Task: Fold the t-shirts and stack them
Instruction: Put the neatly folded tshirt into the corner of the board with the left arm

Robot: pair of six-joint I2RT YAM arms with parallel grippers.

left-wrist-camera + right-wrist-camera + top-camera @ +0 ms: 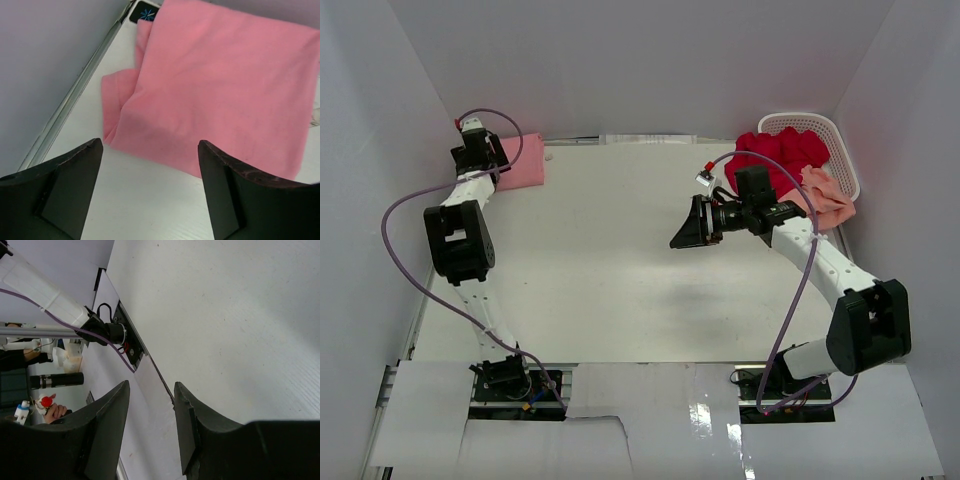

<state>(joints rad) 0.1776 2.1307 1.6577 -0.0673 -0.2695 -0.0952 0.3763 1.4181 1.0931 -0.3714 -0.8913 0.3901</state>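
A folded medium pink t-shirt [525,160] lies at the table's far left corner, and in the left wrist view it [225,85] fills the area just beyond the fingertips. My left gripper [492,160] [150,150] hovers at its near edge, open, with only bare table between the fingers. A deep red t-shirt [775,158] is bunched in the basket at the far right, and a pale peach t-shirt [828,197] hangs over the basket's near rim. My right gripper [680,237] [151,390] is open and holds nothing, raised over the table's middle right and pointing left.
The white perforated basket [817,124] stands in the far right corner against the wall. White walls close in the table on three sides. A metal rail [75,95] runs along the table's left edge next to the pink shirt.
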